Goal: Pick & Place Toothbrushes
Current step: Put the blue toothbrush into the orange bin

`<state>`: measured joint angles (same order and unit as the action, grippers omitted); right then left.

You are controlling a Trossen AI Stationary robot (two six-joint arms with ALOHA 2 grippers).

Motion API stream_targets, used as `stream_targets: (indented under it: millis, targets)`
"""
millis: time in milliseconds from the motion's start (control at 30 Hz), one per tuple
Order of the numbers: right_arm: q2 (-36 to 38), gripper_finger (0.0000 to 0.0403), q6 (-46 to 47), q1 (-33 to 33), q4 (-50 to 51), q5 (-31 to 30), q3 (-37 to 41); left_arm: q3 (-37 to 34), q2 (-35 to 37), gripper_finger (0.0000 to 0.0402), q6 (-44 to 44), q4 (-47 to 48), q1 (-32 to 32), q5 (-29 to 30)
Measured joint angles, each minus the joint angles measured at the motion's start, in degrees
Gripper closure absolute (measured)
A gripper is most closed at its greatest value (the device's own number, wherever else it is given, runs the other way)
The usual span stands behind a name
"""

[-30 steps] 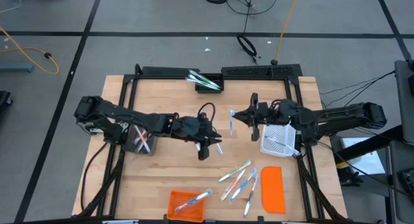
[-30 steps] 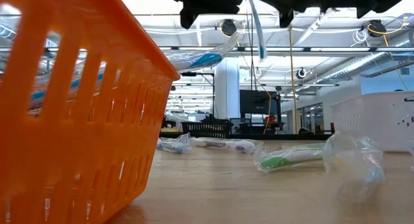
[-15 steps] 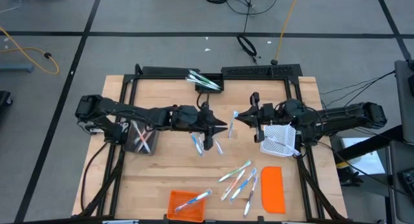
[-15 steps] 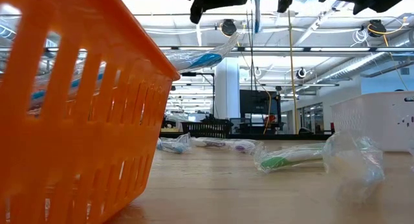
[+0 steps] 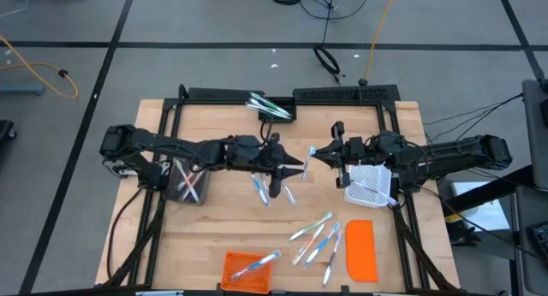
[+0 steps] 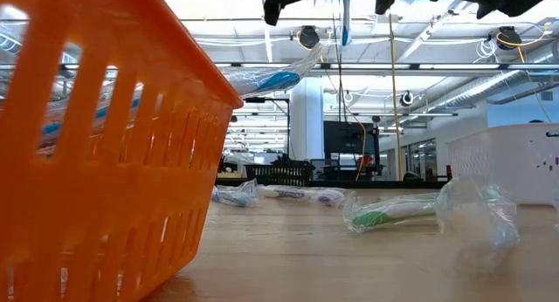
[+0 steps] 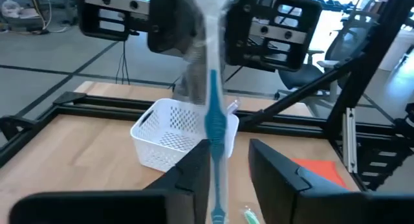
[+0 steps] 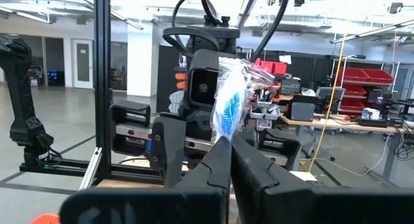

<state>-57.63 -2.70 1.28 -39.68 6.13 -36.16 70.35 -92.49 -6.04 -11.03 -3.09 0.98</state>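
A wrapped toothbrush with blue accents hangs upright in mid-air over the table's middle. My right gripper is shut on its upper part. My left gripper faces it from the table's left, open, one finger on each side of the lower shaft. Three toothbrushes lie flat on the table below the left gripper, and several more lie nearer the front edge. My right gripper pinches the clear wrapper around the toothbrush near its upper end between its two fingers. It comes about level from the table's right, fingers across the shaft. The brush hangs upright below the hold, clear of the table. My left gripper: the shaft runs along the inner edge of one finger; whether they touch I cannot tell.
A white mesh basket stands under the right arm. An orange lid and an orange basket holding a toothbrush sit near the front edge. A bin with toothbrushes is at the left; more toothbrushes lie at the far edge.
My left gripper has tipped up from slanting downward to about level and moved toward the right gripper. That uncovered two toothbrushes on the table beneath it. The hanging toothbrush has risen a little with the grippers.
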Motion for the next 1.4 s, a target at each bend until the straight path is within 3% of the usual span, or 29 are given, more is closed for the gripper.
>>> stream_targets:
  millis: [367, 933, 1167, 1400]
  targets:
    - [-0.01, 0.0403, 0.0, 0.0, 0.0, -0.02, 0.0, 0.02, -0.02, 0.0204, 0.12, -3.78, 0.09, 1.03]
    - [-0.02, 0.0403, -0.11, 0.0, -0.31, -0.02, 0.0, 0.04, -4.09, 0.0197, -0.05, -10.71, 0.53, 1.1]
    - [-0.02, 0.0403, -0.15, 0.0, -0.17, -0.02, 0.0, 0.04, -4.04, 0.0225, -0.07, -11.02, 0.61, 1.09]
    - [-0.04, 0.0403, -0.13, 0.0, 0.02, -0.02, 0.0, 0.04, -4.07, 0.0312, 0.65, -10.5, 0.61, 1.09]
